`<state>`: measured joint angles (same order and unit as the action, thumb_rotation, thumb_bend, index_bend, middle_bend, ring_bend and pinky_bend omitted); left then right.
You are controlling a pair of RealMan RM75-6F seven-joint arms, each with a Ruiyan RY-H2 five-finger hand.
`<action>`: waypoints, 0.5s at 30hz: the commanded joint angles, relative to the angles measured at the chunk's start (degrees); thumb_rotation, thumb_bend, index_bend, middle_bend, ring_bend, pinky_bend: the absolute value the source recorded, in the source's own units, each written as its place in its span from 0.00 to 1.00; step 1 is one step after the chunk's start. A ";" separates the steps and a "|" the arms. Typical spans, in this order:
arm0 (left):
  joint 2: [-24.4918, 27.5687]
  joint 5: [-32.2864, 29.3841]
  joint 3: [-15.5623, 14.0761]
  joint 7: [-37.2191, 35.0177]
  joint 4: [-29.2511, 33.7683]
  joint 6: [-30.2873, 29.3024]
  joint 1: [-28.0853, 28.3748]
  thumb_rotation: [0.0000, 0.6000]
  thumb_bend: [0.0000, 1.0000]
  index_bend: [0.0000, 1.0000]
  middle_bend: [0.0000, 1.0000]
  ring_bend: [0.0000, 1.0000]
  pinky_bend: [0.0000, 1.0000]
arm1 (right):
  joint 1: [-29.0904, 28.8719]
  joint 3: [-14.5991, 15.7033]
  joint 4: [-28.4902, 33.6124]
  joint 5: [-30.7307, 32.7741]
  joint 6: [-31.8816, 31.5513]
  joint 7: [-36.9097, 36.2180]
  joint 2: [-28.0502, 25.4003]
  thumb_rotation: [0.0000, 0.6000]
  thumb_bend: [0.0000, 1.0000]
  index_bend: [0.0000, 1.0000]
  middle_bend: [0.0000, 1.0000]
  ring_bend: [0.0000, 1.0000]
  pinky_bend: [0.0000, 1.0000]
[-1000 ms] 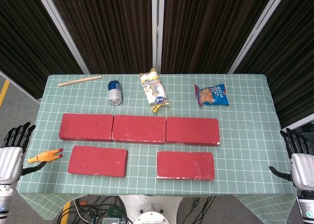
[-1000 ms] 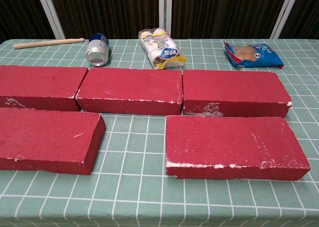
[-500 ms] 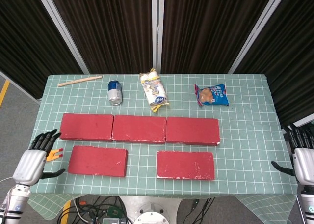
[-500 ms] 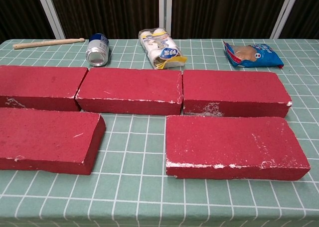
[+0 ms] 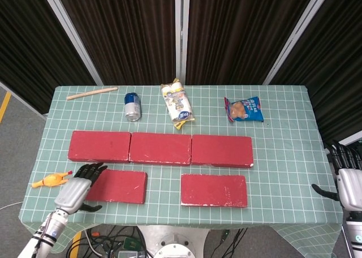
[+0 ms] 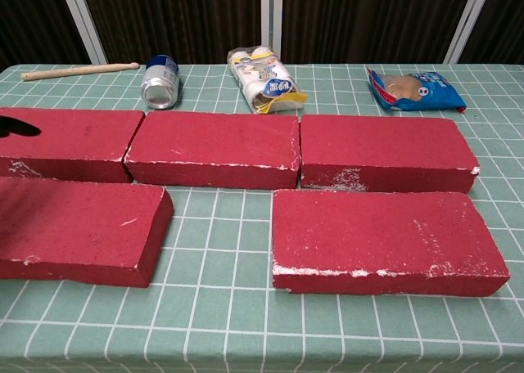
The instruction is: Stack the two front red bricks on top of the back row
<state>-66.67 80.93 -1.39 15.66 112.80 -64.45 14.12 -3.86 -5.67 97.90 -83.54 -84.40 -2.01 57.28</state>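
Three red bricks form the back row [image 5: 160, 149] [image 6: 214, 147] across the table. In front lie two more: the front left brick [image 5: 117, 185] [image 6: 82, 226] and the front right brick [image 5: 214, 189] [image 6: 381, 238]. My left hand [image 5: 78, 188] hovers with fingers spread over the left end of the front left brick; whether it touches cannot be told. In the chest view only a dark fingertip [image 6: 15, 128] shows at the left edge. My right hand [image 5: 349, 181] is open beyond the table's right edge, far from the bricks.
Behind the bricks are a wooden stick [image 5: 91, 93], a can [image 5: 132, 106], a packet of buns [image 5: 177, 103] and a blue snack bag [image 5: 244, 109]. A yellow rubber chicken [image 5: 51, 180] lies left of my left hand near the table edge.
My left hand has moved rightward from beyond the table's left edge to over the left end of the front left brick. The right hand has barely shifted. The bricks have not moved.
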 commanded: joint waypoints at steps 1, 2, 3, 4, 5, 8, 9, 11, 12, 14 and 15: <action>-2.81 -3.68 0.84 4.15 1.10 2.72 2.49 1.00 0.00 0.05 0.01 0.00 0.00 | 0.03 0.09 -0.22 0.07 0.08 -0.19 0.03 1.00 0.00 0.00 0.00 0.00 0.00; -3.14 -4.06 0.85 4.62 1.13 3.11 2.86 1.00 0.00 0.05 0.01 0.00 0.00 | 0.03 0.12 -0.30 0.07 0.12 -0.26 0.06 1.00 0.00 0.00 0.00 0.00 0.00; -3.43 -4.45 0.88 5.11 1.14 3.45 3.23 1.00 0.00 0.05 0.01 0.00 0.00 | 0.01 0.14 -0.39 0.08 0.18 -0.32 0.09 1.00 0.00 0.00 0.00 0.00 0.00; -3.84 -5.00 0.96 5.75 1.09 3.86 3.70 1.00 0.00 0.05 0.01 0.00 0.00 | -0.03 0.16 -0.49 0.10 0.26 -0.38 0.14 1.00 0.00 0.00 0.00 0.00 0.00; -4.13 -5.45 1.02 6.15 1.03 4.21 4.08 1.00 0.00 0.05 0.01 0.00 0.00 | -0.08 0.16 -0.54 0.11 0.33 -0.42 0.18 1.00 0.00 0.00 0.00 0.00 0.00; -4.98 -6.95 1.28 7.17 0.48 5.54 5.44 1.00 0.00 0.05 0.01 0.00 0.00 | -0.20 0.28 -0.74 0.00 0.57 -0.61 0.32 1.00 0.00 0.00 0.00 0.00 0.00; -5.19 -7.49 1.40 7.44 0.25 5.90 5.84 1.00 0.00 0.05 0.01 0.00 0.00 | -0.24 0.33 -0.82 -0.03 0.67 -0.68 0.36 1.00 0.00 0.00 0.00 0.00 0.00; -5.65 -8.72 1.65 7.75 -0.07 6.56 6.65 1.00 0.00 0.05 0.01 0.00 0.00 | -0.28 0.41 -1.05 -0.02 0.82 -0.72 0.50 1.00 0.00 0.00 0.00 0.00 0.00; -5.80 -9.17 1.71 7.90 -0.19 6.78 6.94 1.00 0.00 0.05 0.01 0.00 0.00 | -0.30 0.43 -1.15 0.03 0.89 -0.75 0.55 1.00 0.00 0.00 0.00 0.00 0.00; -6.00 -10.09 1.70 8.44 -0.37 7.43 7.71 1.00 0.00 0.05 0.01 0.00 0.00 | -0.33 0.41 -1.32 0.16 0.95 -0.87 0.63 1.00 0.00 0.00 0.00 0.00 0.00; -5.95 -10.51 1.62 8.80 -0.41 7.93 8.16 1.00 0.00 0.05 0.01 0.00 0.00 | -0.33 0.40 -1.37 0.18 0.93 -0.94 0.66 1.00 0.00 0.00 0.00 0.00 0.00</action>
<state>-72.51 70.88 0.23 24.05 112.55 -56.99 21.81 -4.18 -5.27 96.53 -83.37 -83.47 -2.95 57.93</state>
